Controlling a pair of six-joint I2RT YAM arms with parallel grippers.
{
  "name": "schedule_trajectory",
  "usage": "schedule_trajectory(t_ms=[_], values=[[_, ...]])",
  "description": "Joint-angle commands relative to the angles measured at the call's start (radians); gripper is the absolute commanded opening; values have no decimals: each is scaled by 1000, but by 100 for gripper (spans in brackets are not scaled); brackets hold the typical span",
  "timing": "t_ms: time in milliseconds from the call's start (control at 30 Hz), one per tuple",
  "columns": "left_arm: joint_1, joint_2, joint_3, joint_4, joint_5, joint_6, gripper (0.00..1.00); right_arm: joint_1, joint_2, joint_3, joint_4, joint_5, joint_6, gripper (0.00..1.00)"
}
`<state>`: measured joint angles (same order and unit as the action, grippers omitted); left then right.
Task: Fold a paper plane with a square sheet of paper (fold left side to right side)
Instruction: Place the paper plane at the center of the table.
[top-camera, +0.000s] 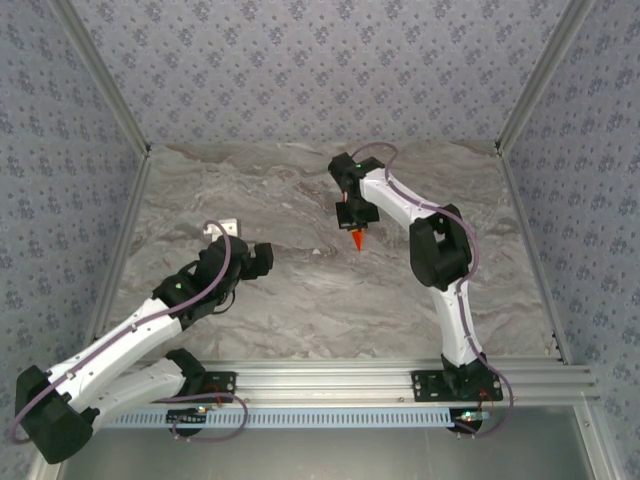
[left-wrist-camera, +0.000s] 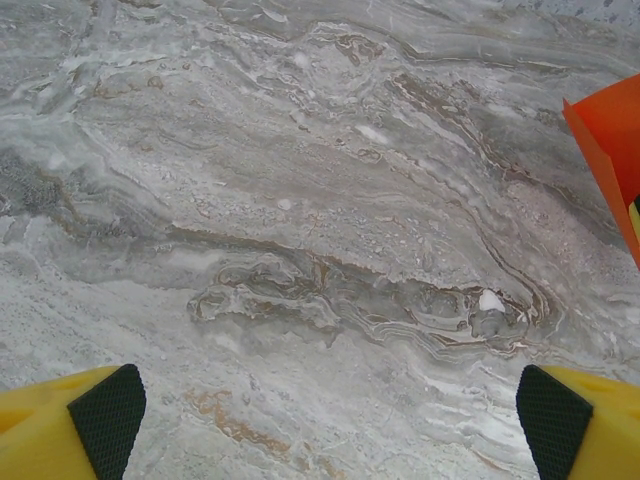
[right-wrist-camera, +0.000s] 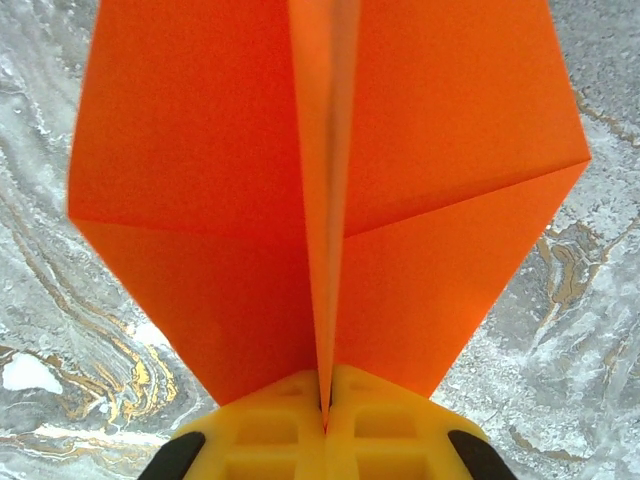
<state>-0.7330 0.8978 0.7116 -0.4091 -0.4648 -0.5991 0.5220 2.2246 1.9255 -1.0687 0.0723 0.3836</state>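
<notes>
The orange paper plane (right-wrist-camera: 200, 190) is a folded dart whose two wings spread left and right of a thin centre keel. My right gripper (right-wrist-camera: 325, 415) is shut on that keel, its yellow fingers (right-wrist-camera: 260, 430) pressed together. From above, the right gripper (top-camera: 356, 222) hangs over the middle of the table, and the plane's orange tip (top-camera: 358, 241) pokes out below it. My left gripper (left-wrist-camera: 330, 430) is wide open over bare marble, with its black pads (left-wrist-camera: 105, 420) far apart and nothing between them. An edge of the orange paper (left-wrist-camera: 612, 140) shows at the right. In the top view the left gripper (top-camera: 225, 229) sits well left of the plane.
The marble tabletop (top-camera: 300, 290) is walled by patterned panels and aluminium posts (top-camera: 530, 80). An aluminium rail (top-camera: 340, 380) at the near edge carries both arm bases.
</notes>
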Motion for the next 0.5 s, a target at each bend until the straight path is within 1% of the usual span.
schedule_trajectory(t_ms=[0, 133, 467], values=[[3, -3, -1, -15, -41, -12, 98, 2, 23, 40, -53, 30, 8, 2], [4, -11, -11, -20, -92, -40, 98, 4, 36, 35, -40, 31, 17, 2], [3, -13, -7, -61, -132, -68, 98, 22, 97, 47, -23, 27, 16, 3]])
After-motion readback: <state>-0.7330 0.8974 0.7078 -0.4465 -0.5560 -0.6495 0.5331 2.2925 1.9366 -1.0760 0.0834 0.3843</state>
